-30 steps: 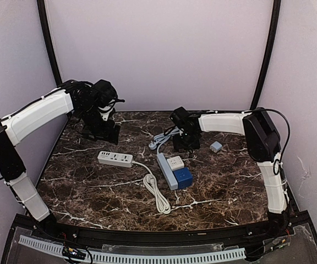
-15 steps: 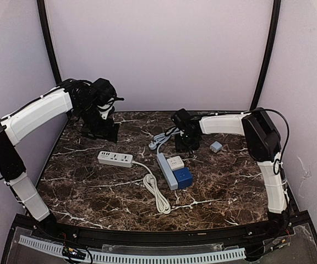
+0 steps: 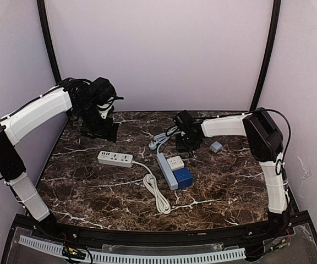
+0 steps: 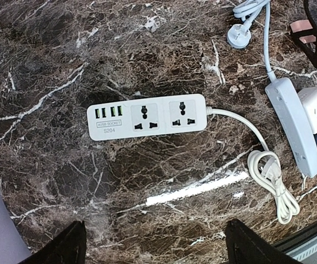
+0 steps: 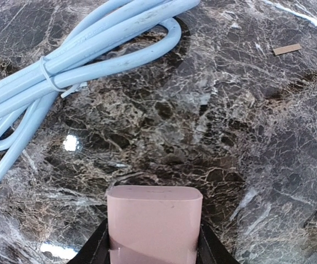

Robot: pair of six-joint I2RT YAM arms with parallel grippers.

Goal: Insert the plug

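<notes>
My right gripper (image 5: 154,243) is shut on a pink plug block (image 5: 154,223) and holds it just above the marble near the back middle of the table (image 3: 185,142). The pink block also shows in the left wrist view (image 4: 300,26). A white power strip (image 3: 115,159) with two sockets lies flat left of centre (image 4: 146,116). A light blue power strip (image 3: 167,170) lies in front of my right gripper, carrying a white adapter (image 3: 175,163) and a blue adapter (image 3: 183,177). My left gripper (image 4: 154,250) is open and empty, high at the back left (image 3: 99,130).
A bundled light blue cable (image 5: 81,60) lies just left of my right gripper. The white strip's coiled cord (image 3: 157,192) lies toward the front. A grey adapter (image 3: 216,147) sits right of my right gripper. A tan scrap (image 5: 287,49) lies on the marble.
My right gripper has shifted slightly to the right with the pink plug block in it. The left arm has not moved.
</notes>
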